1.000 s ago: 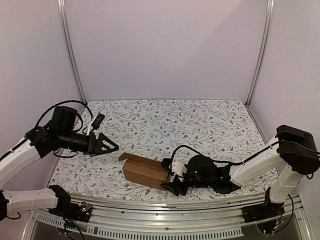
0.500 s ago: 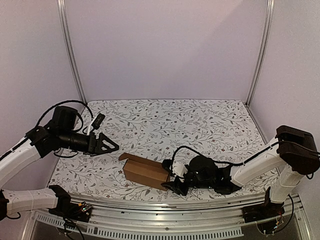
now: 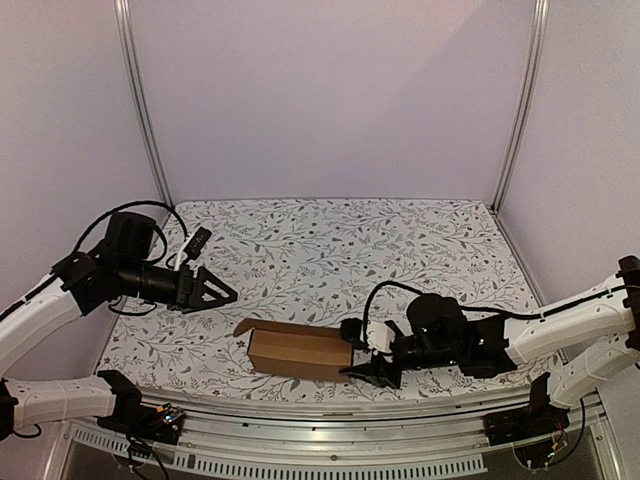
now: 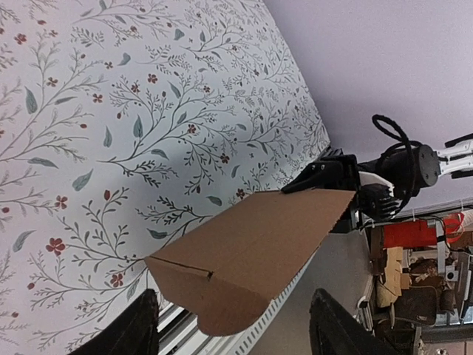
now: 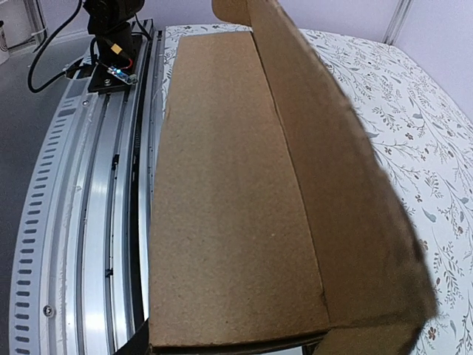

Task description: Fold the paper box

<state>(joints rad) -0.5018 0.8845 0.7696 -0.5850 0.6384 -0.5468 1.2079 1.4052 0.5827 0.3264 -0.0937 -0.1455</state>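
Observation:
The paper box is plain brown cardboard, oblong, held up in the air near the table's front edge and parallel to it. A small flap sticks out at its left end. My right gripper is shut on the box's right end. In the right wrist view the box fills the frame, one long panel stands up, and only the fingertips show beneath it. My left gripper hangs open in the air up and left of the box, apart from it. The box lies beyond that gripper's fingers.
A slotted aluminium rail runs along the front edge, close under the box, and shows again as the rail. The left arm's base sits at its far end. Cage posts and pale walls enclose the flowered table.
The right gripper closed on the box's right end and drew back to the right. The box swung from a slant to line up with the front edge. The left arm stayed in place.

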